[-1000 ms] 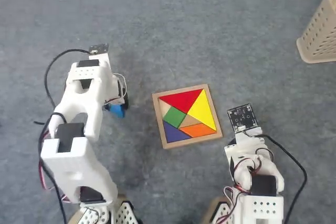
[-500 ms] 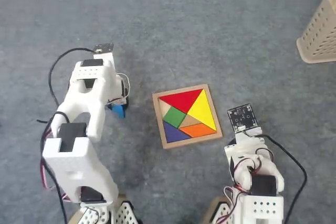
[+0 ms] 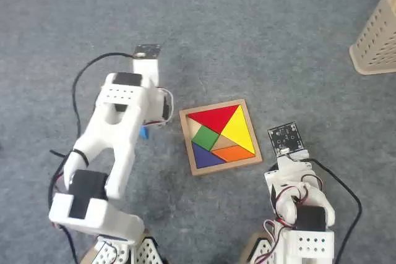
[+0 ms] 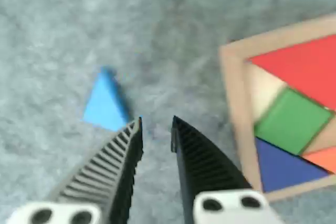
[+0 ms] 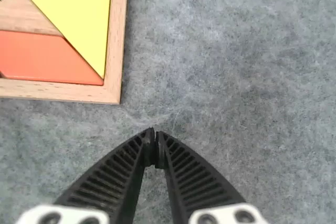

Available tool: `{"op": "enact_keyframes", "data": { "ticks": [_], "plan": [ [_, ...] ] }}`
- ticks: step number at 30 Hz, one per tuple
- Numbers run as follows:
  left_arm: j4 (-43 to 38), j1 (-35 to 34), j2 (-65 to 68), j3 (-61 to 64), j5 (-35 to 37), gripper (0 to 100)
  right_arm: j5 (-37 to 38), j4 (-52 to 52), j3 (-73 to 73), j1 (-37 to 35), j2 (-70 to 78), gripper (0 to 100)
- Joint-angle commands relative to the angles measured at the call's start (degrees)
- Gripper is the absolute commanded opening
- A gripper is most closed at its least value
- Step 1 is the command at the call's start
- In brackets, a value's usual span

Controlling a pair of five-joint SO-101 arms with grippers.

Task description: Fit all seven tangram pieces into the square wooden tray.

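The square wooden tray [image 3: 187, 140] lies mid-table and holds red, yellow, green, dark blue and orange pieces, with two pale wood-coloured triangles among them. A small light blue triangle [image 4: 105, 104] lies flat on the carpet left of the tray [image 4: 233, 98], and a sliver of the blue triangle [image 3: 144, 132] shows under the left arm [image 3: 124, 115]. My left gripper [image 4: 156, 123] hovers just beside the triangle's corner, open by a narrow gap, nothing between its fingers. My right gripper [image 5: 154, 134] is shut and empty over bare carpet, off the tray's [image 5: 113, 95] corner near the yellow piece [image 5: 79, 9].
A beige perforated basket [image 3: 377, 35] stands at the far right edge. The right arm [image 3: 297, 202] sits at the front right of the tray. A black cable [image 3: 83, 75] loops to the left of the left arm. Grey carpet covers the table.
The left arm has swung right toward the tray, and its body now covers most of the blue triangle. The right arm has not moved.
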Motion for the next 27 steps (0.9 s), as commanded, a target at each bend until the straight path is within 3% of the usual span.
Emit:
{"op": "enact_keyframes", "data": {
  "ticks": [1, 10, 20, 27],
  "plan": [
    [-0.70, 0.70, -3.60, 0.13, -1.93, 8, 0.62, 0.31, 0.88, 0.66, 0.48, 0.6],
    [-3.08, -13.89, -3.52, 4.00, -4.31, 15, 0.62, 0.31, 0.88, 0.66, 0.48, 0.6],
    [-7.82, -13.19, -2.64, 7.25, -5.36, 16, 0.62, 0.31, 0.88, 0.66, 0.48, 0.6],
    [-8.53, -13.36, 6.15, 0.75, -4.22, 15, 0.62, 0.31, 0.88, 0.66, 0.48, 0.6]
  ]
}}
